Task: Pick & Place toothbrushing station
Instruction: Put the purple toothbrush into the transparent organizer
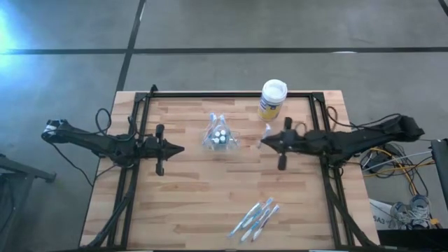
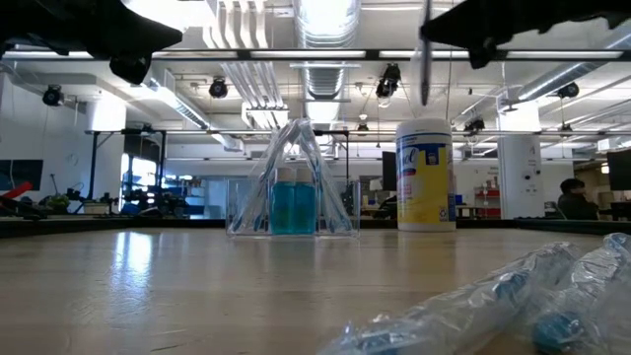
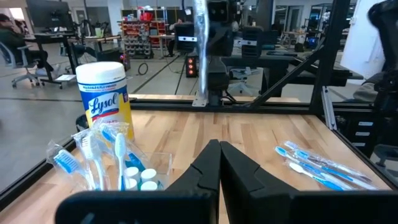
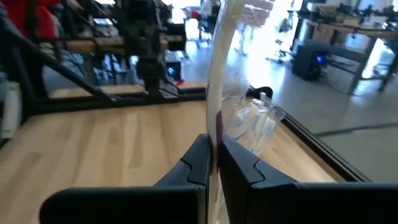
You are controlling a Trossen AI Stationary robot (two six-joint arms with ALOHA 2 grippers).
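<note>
Holding: right end effector (image 4: pixel 213 163) is clamped on one wrapped toothbrush (image 4: pixel 219 74), high above the bench (image 1: pixel 189 203), just right of the station.
Left end effector (image 3: pixel 219 163): fingers pressed together on nothing, hovering left of the station.
Station: clear holder (image 1: pixel 219 136) sits near the bench's middle, toward the far edge, brushes already standing in it and white-capped tubes (image 3: pixel 134 177) inside.
Spare brushes: a small heap (image 1: pixel 255 217) lies near the front edge, well apart from the holder; three or four, hard to split through the wrappers.
Canister: one Lysol tub (image 1: pixel 272 99) behind, not part of the job.
Handling, my read: the brush looks light, slim and stiff, but its crinkly wrapper could slip; a pinch low on the handle seems safest.
Holder, my read: thin plastic, light, easily tipped, so lower the brush gently.
</note>
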